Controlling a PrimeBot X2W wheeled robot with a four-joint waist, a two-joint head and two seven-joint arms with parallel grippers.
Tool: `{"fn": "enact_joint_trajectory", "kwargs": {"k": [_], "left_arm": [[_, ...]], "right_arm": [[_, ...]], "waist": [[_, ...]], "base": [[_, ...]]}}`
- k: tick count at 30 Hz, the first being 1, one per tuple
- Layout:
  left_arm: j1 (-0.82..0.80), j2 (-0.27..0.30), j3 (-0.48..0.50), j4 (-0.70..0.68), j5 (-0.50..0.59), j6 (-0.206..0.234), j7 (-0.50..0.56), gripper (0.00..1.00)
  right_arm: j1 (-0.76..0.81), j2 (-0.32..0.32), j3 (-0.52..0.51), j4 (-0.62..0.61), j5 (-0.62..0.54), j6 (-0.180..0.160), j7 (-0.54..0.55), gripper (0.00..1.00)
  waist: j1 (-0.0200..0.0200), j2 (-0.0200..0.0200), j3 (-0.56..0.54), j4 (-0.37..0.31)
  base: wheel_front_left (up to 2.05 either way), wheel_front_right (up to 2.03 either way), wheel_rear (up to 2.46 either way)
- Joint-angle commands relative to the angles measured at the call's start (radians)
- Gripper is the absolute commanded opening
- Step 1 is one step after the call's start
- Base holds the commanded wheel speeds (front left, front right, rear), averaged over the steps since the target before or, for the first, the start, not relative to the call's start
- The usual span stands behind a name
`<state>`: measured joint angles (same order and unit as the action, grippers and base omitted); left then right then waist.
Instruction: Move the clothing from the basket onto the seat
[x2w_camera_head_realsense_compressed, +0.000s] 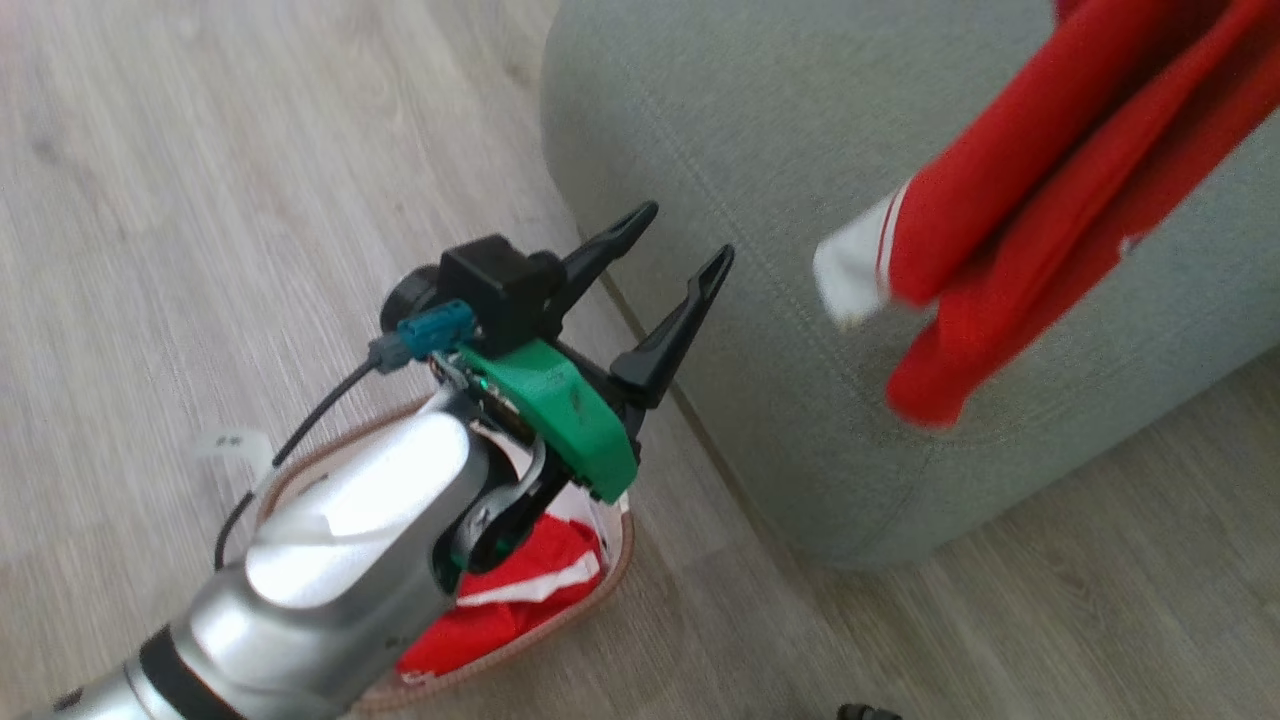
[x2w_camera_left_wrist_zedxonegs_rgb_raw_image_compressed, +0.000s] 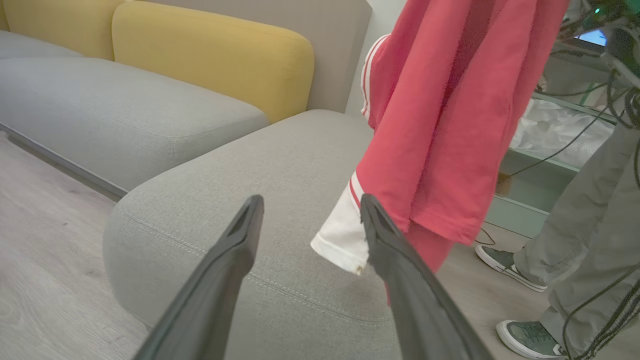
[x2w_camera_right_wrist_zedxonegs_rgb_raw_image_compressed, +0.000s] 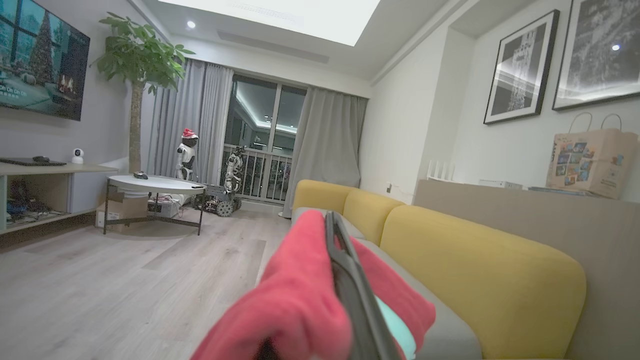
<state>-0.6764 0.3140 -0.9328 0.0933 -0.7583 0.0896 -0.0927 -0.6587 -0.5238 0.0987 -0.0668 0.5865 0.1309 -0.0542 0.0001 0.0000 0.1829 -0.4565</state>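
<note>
Right fingers (x2w_camera_right_wrist_zedxonegs_rgb_raw_image_compressed: 345, 280) pinch red clothing (x2w_camera_head_realsense_compressed: 1010, 200), perhaps a jersey, by the seat (x2w_camera_head_realsense_compressed: 720, 120).

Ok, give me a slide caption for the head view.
Open left gripper beside the basket; red garment hangs over the sofa seat.

Head view is lit pretty evenly, soft and bright. No hard shadows, just a faint dark line on the floor (x2w_camera_head_realsense_compressed: 200, 200) along the bottom of the seat (x2w_camera_head_realsense_compressed: 720, 130). The silver forearm (x2w_camera_head_realsense_compressed: 370, 520) has a big white glare patch. The hanging red clothing (x2w_camera_head_realsense_compressed: 1010, 240) is smeared with motion blur, the white cuff especially, and the top left corner looks washed out. Left wrist view is flatter and turns the red pinkish. The left end effector (x2w_camera_left_wrist_zedxonegs_rgb_raw_image_compressed: 310, 200) is soft, being so close to the lens. Right wrist view has a blown-out ceiling light panel (x2w_camera_right_wrist_zedxonegs_rgb_raw_image_compressed: 295, 15), glare on the framed pictures (x2w_camera_right_wrist_zedxonegs_rgb_raw_image_compressed: 520, 65), blurry cloth up close and wide-angle stretch at the edges.
</note>
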Motion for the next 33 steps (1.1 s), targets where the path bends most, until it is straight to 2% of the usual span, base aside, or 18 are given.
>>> {"fn": "enact_joint_trajectory", "kwargs": {"k": [1, 12, 17, 20, 27, 33], "left_arm": [[-0.069, 0.03, 0.031, -0.04, 0.014, 0.003, 0.01, 1.0], [-0.175, 0.042, 0.02, -0.093, 0.054, -0.004, 0.075, 1.0], [-0.211, 0.044, 0.015, -0.106, 0.07, -0.009, 0.09, 1.0], [-0.227, 0.041, 0.012, -0.108, 0.074, -0.012, 0.094, 1.0], [-0.248, 0.04, 0.008, -0.104, 0.08, -0.013, 0.106, 1.0], [-0.251, 0.048, 0.004, -0.1, 0.08, -0.014, 0.11, 1.0]], "right_arm": [[-0.073, -0.053, 0.021, 0.009, 0.015, 0.0, -0.007, 0.0], [-0.43, -0.279, 0.101, 0.337, 0.122, 0.0, -0.053, 0.0], [-0.519, -0.345, 0.115, 0.479, 0.15, 0.0, -0.09, 0.0], [-0.53, -0.344, 0.139, 0.556, 0.166, 0.0, -0.114, 0.0], [-0.489, -0.292, 0.214, 0.679, 0.232, 0.0, -0.125, 0.0], [-0.439, -0.258, 0.319, 0.777, 0.309, 0.0, -0.019, 0.0]], "waist": [[-0.0001, 0.0, 0.052, 0.026], [-0.0001, 0.0, 0.254, 0.114], [-0.0001, 0.0, 0.327, 0.142], [-0.0001, 0.0, 0.357, 0.154], [-0.0001, 0.0, 0.4, 0.171], [-0.0001, 0.0, 0.419, 0.189]], "base": [[0.0, 0.0, 0.0], [0.0, 0.0, 0.0], [0.0, 0.0, 0.0], [0.0, 0.0, 0.0], [0.0, 0.0, 0.0], [0.0, 0.0, 0.0]]}}
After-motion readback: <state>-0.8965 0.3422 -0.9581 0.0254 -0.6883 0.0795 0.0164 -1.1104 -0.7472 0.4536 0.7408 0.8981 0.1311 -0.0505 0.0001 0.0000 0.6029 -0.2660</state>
